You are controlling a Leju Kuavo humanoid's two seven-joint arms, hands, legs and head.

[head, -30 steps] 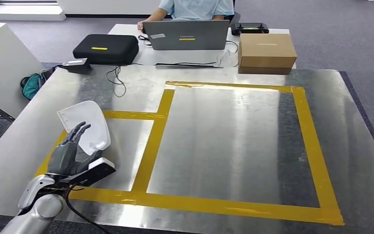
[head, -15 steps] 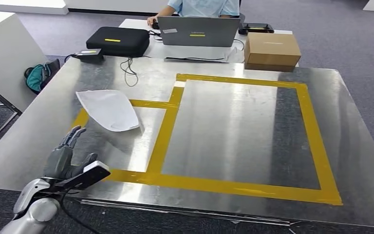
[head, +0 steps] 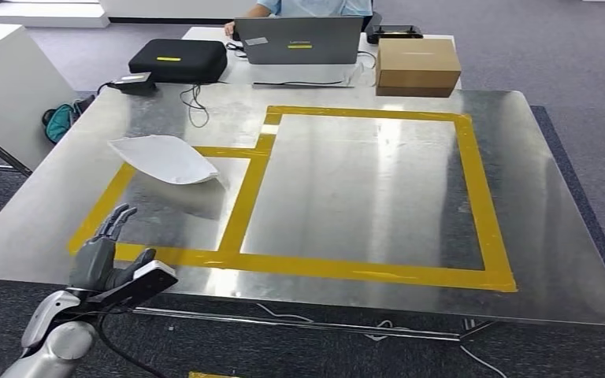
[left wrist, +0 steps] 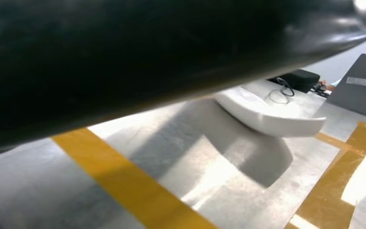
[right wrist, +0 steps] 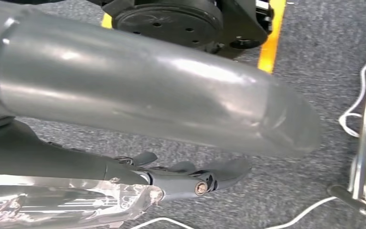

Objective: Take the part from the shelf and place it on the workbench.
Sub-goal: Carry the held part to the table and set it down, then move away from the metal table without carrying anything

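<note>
- One white curved plastic part, lying on the shiny metal worktop.
- One worktop of that kind; one white table behind it.
- Two rectangles marked in yellow tape, a small one and a large one, sharing a side.
- One grey laptop.
- One black zipped case.
- One brown cardboard box.
- One person seated behind the laptop.
- One left hand at the worktop's near edge, empty, fingers spread.
- One right hand, over grey carpet.
</note>
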